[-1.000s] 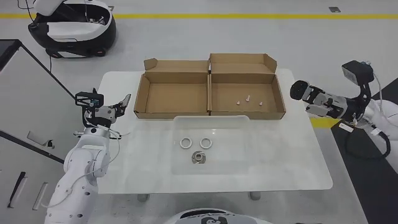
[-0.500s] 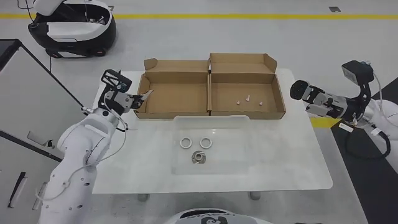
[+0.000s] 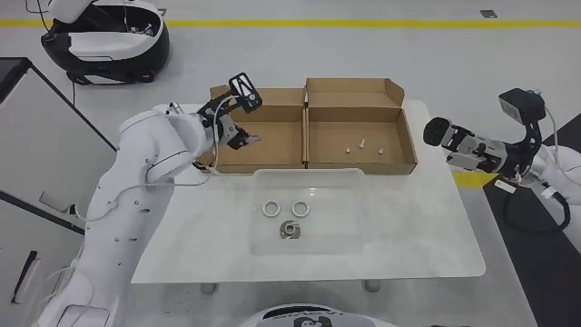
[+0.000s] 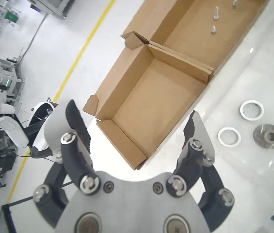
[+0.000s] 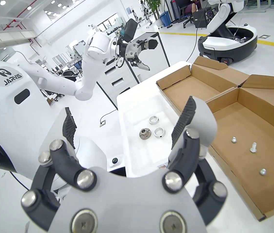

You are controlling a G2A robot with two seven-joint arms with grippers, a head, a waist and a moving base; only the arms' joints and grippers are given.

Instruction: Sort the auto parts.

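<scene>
So we're guessing this sort is about halfway done. Three bolts (image 3: 361, 144) are already lying in the right box (image 3: 386, 136), which is sitting just behind the tray (image 3: 300, 175) on the desk (image 3: 418, 227). The left box (image 3: 263, 145) is also sitting just behind the tray, and nothing's lying in it yet. Inside the tray, two white rings (image 3: 270, 208) are lying side by side, with a metal flange (image 3: 290, 229) sitting near them toward the tray's front. We reckon those three are what's left to move.

Our left pincer (image 3: 238, 134) is hanging up behind the tray's left corner, over the left box's outer end. Its jaws are spread wide and carrying nothing. Our right pincer (image 3: 438, 133) is waiting well off to the tray's right, out by the desk's edge, also gaping and empty.
</scene>
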